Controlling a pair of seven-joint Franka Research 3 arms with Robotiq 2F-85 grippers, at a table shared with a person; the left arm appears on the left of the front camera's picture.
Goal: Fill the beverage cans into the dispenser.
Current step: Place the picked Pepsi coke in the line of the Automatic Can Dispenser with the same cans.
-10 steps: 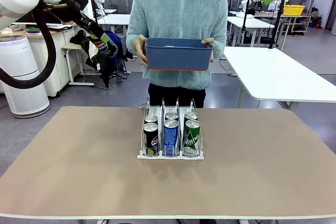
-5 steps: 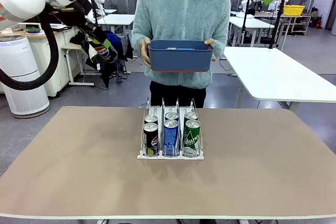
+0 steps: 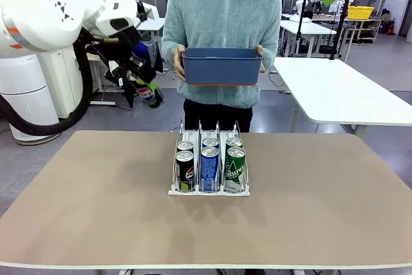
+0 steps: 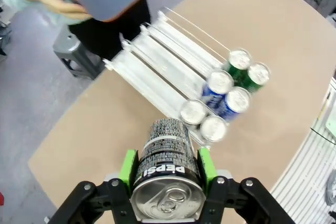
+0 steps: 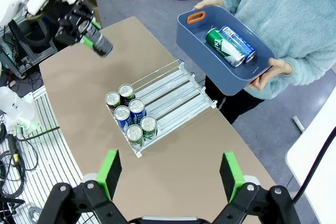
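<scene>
In the front view, the left pincer (image 3: 149,94), clamped on a black Pepsi can (image 3: 145,90), has swung down toward the dispenser (image 3: 209,192) on the counter (image 3: 96,210), so loading looks imminent. In the left wrist view, the can points toward the bare back lanes. In the right wrist view, the right pincer (image 5: 170,174) gapes wide and empty.

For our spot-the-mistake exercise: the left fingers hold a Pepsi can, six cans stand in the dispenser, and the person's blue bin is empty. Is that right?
Not quite: the blue bin is not empty. A green can and a blue-and-white can lie in it, as the right wrist view shows. The left fingers do hold a Pepsi can, and six cans stand in the dispenser.
</scene>
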